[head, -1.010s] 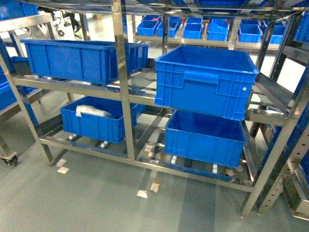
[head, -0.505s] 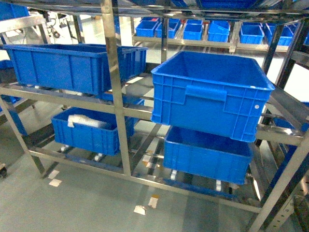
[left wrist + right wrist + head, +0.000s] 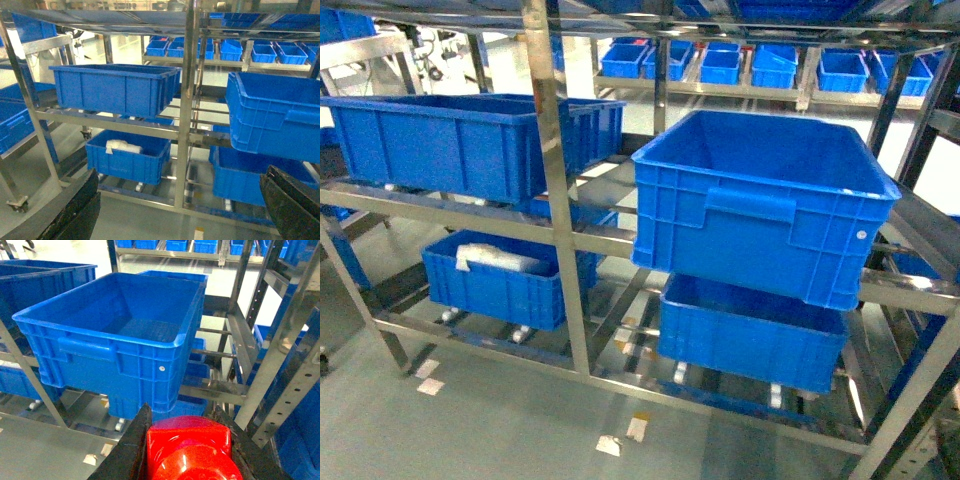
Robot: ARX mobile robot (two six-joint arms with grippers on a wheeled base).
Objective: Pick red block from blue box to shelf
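Right gripper (image 3: 187,450) at the 6 o'clock edge of the right wrist view, dark fingers (image 3: 131,450) pinching the red block (image 3: 189,452) from either side; glossy round stud of the block facing the camera. Block held in front of and lower than the large blue crate (image 3: 115,335), apart from it.

Left gripper (image 3: 180,215) spread wide, one black finger at 7 o'clock and the other at 5 o'clock of the left wrist view, nothing between them.

Shelf (image 3: 548,190) of shiny steel uprights and rails filling the head view, neither gripper visible there. On the middle tier: long blue crate (image 3: 460,140) at 10 o'clock, the large blue crate at 3 o'clock, tilted slightly forward on its rails, interior bare in the right wrist view, small pale dot on its front wall. On the bottom tier: lower-left blue crate (image 3: 500,280) at 8 o'clock holding a white bundle (image 3: 495,260); lower-right blue crate (image 3: 750,330) at 5 o'clock, directly beneath the large one. Row of small blue bins (image 3: 760,65) on a far rack at 12 to 1 o'clock. Scraps of tape (image 3: 620,438) on the grey floor at 6 o'clock, just in front of the bottom rail.

Turquoise blue box of the task not identifiable in any view
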